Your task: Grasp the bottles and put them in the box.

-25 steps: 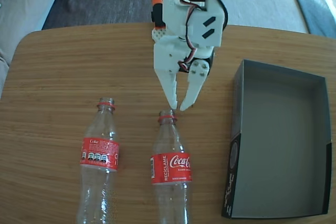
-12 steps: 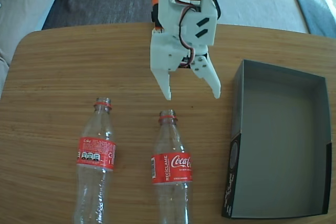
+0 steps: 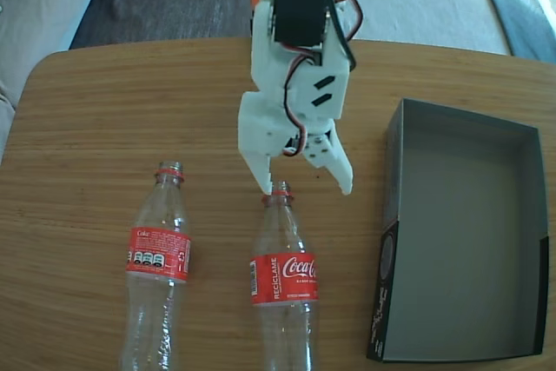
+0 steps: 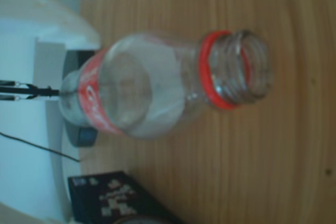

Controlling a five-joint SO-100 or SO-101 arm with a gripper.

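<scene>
Wood-grain table (image 3: 95, 119) is seen in the fixed view, with a sofa behind it. At far left of the fingers, one bottle (image 3: 159, 254) lies where it lay half a second ago. The second bottle (image 3: 282, 271) lies just below the fingertips, its open mouth almost touched by the left fingertip. The gripper (image 3: 307, 188) has been lowered toward that neck since the earlier frame, jaws spread apart, nothing held. Right of the fingers, the box (image 3: 393, 180) sits empty and well apart. Only the wrist view shows the second bottle's mouth (image 4: 239, 69) close up, with its threads and red ring.
</scene>
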